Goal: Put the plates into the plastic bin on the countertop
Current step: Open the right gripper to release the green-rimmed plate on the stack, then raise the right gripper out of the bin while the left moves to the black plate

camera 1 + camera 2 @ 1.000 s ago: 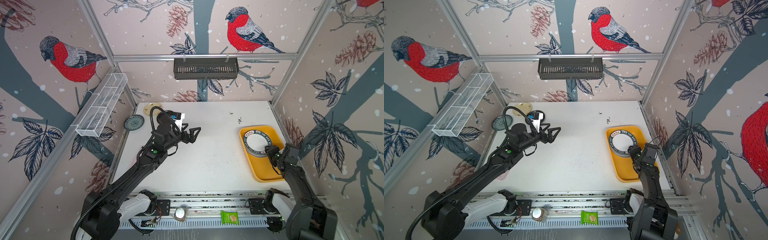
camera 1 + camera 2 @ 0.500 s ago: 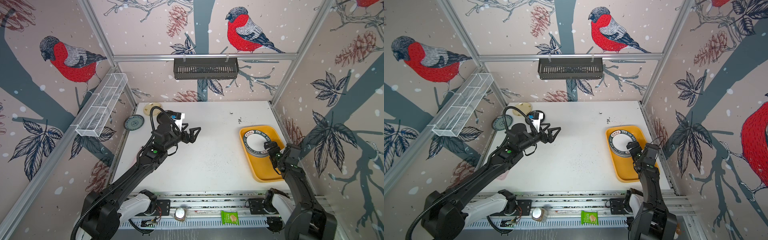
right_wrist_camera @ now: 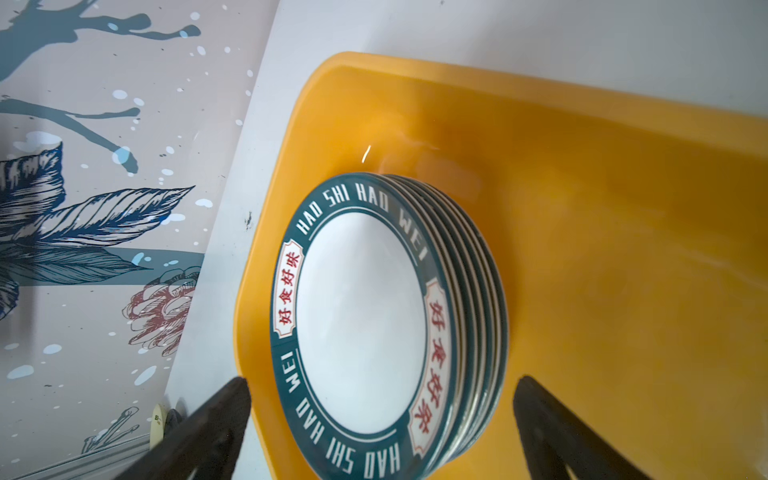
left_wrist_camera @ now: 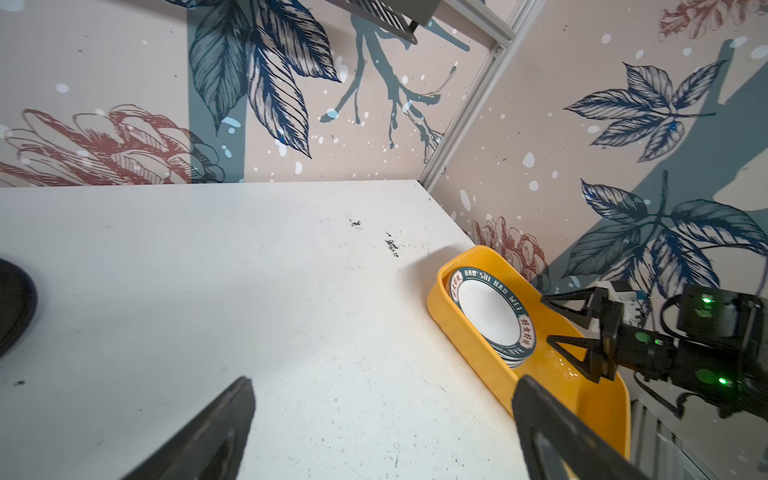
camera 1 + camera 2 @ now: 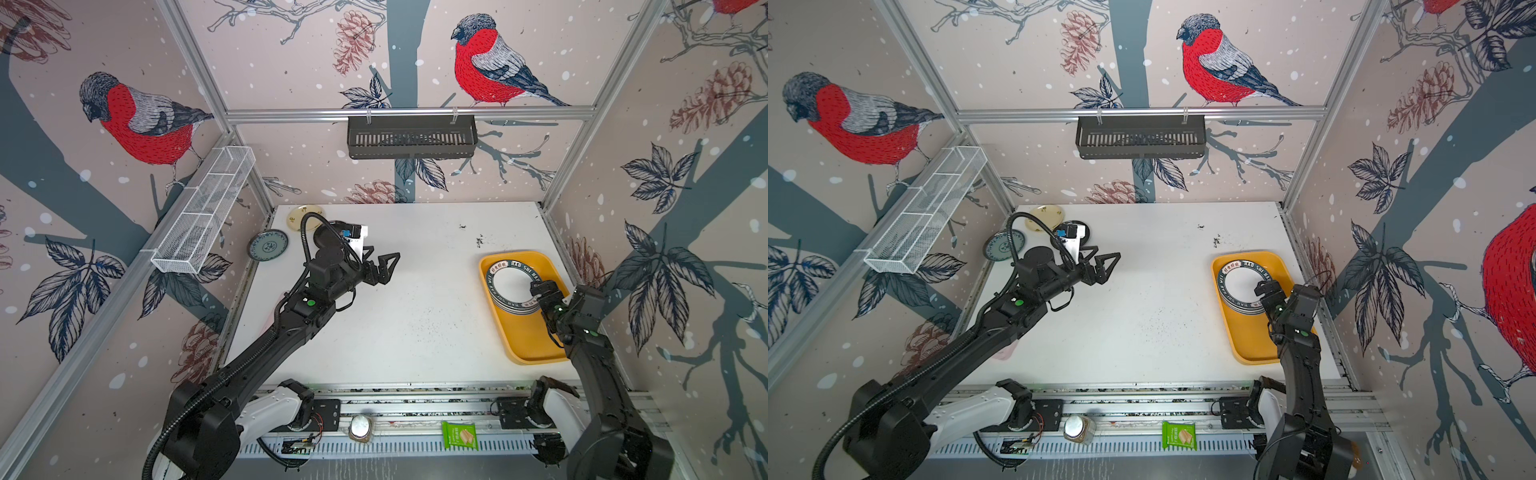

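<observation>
- Over on the right side of the countertop [image 5: 415, 311] sits the plastic bin [image 5: 536, 349], mustard yellow and low-walled, with a stack of plates [image 5: 509, 286] in its far half. Its near half is bare.
- From the right wrist view I make out roughly six rims nested together (the lower ones are hard to separate).
- The top plate [image 3: 361, 320] has a plain white well and a dark green rim with white letters reading HAO SHI HAO WEI. Two pale panels on the rim carry red characters. It looks glossy and lies flat, seated squarely on the others.
- The right gripper [image 5: 536, 293] hovers over the right edge of that stack, its fingers spread wide and holding nothing.
- The left gripper [image 5: 384, 259] hangs above the countertop on the left, also spread wide and empty.
- At least three plates are not yet binned, all near the far left corner:
  - a cream-yellow plate [image 5: 301, 216];
  - a blue-grey patterned plate [image 5: 268, 245], right at the table's edge (I cannot tell whether it lies fully on the surface);
  - a black plate [image 5: 328, 235], half hidden behind the left arm.
- I judge the job well past halfway. The green-rimmed set looks done, and the odd ones on the far side are left to carry across.
</observation>
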Controlling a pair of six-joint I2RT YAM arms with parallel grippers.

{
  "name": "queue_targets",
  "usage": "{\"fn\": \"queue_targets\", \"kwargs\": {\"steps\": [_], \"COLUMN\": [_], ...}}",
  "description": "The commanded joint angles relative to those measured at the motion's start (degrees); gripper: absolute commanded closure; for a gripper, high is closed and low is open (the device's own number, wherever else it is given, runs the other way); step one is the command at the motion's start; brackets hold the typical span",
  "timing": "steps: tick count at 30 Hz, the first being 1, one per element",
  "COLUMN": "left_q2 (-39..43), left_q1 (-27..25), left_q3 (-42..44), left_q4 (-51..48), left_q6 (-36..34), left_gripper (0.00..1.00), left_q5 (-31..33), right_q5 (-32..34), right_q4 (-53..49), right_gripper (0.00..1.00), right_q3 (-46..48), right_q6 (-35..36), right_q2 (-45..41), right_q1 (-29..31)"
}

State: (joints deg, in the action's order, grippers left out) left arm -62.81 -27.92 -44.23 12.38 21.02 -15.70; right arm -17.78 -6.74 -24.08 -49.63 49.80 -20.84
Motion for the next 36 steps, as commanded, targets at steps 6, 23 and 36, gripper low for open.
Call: {"fn": "queue_targets", "kwargs": {"steps": [6,23,36], "left_q2": [-0.25,-1.79,-5.05], "left_q1": [0.43,7.77,16.58], "left_q3": [-0.68,-2.82,-5.58], "left_q4": [-1.37,-6.72,-12.57], "left_q6": [-0.34,1.24,3.15], "left_gripper": [0.04,0.03,0.04], "left_q5": [3.89,10.13,16.08], "right_q5": [3.27,13.08,5.79], "right_q4": [-1.39,13.53,23.09], "right_gripper": [0.01,0.00,0.00], "right_q3": [-7.12,-22.17,-34.45], "right_q6": [-1.78,2.28,7.50], "right_q2": [-2.87,17.94,34.93], "right_q1": [8.78,39.38,50.31]}}
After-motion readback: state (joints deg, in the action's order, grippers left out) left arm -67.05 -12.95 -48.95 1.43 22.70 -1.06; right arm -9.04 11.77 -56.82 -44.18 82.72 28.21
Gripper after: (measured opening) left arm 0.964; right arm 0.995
